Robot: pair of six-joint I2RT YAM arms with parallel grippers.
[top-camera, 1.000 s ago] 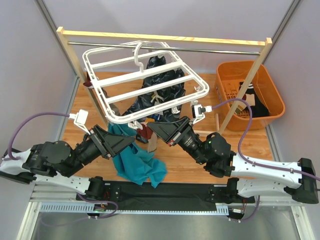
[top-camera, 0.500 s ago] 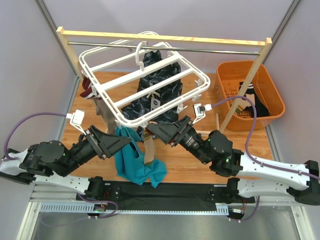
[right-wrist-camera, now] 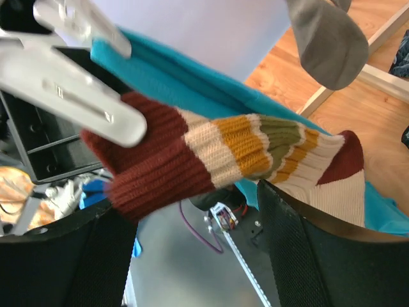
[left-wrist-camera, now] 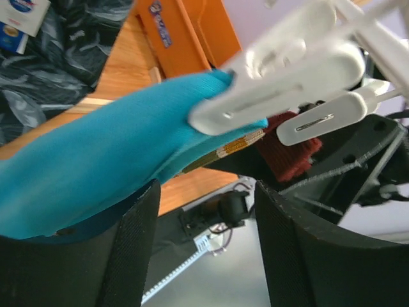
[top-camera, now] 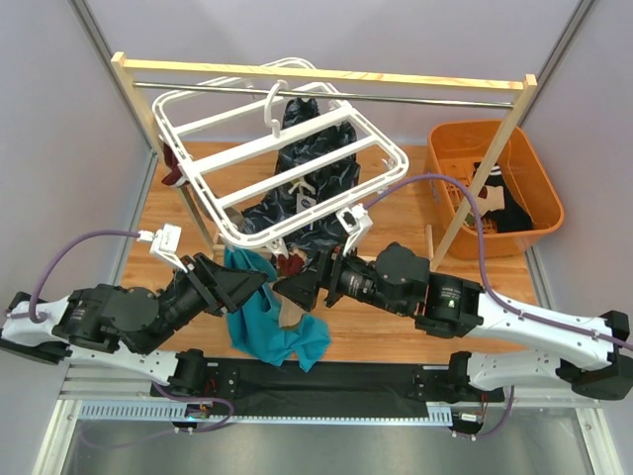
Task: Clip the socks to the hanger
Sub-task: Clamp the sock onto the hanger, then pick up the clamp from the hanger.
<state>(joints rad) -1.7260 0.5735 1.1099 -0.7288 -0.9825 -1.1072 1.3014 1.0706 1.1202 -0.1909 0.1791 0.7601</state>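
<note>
- Left claw [left-wrist-camera: 206,189] stands spread, its two dark fingers [left-wrist-camera: 131,249] wide apart with nothing pinched between them.
- Just past its fingertips the teal cloth [left-wrist-camera: 96,166] lies across the view, running from the left finger's tip up to the right; a white clip [left-wrist-camera: 281,70] bites the cloth's end above the gap; whether the cloth touches the finger I cannot tell.
- Right of that clip and just beside it hangs a second clip [left-wrist-camera: 323,118], with a dark red knit edge behind it.
- Right claw [right-wrist-camera: 195,204] is spread as well and holds nothing; straight ahead of it the striped sock [right-wrist-camera: 217,150] slants across, with a dark red cuff, then cream, mustard and olive bands; the second clip grips the cuff up to the claw's left; teal cloth lies behind.
- Above and to its right a grey sock [right-wrist-camera: 326,38] dangles, apart from the striped one.
- Seen from overhead, both claws meet nose to nose under the near edge of the hanger [top-camera: 282,163], which hangs tilted from the wooden rack [top-camera: 316,74]; a dark patterned cloth [top-camera: 316,178] shows through its bars.
- Farther right of the right claw, an orange basket [top-camera: 492,188] sits on the table [top-camera: 396,327], well apart.
</note>
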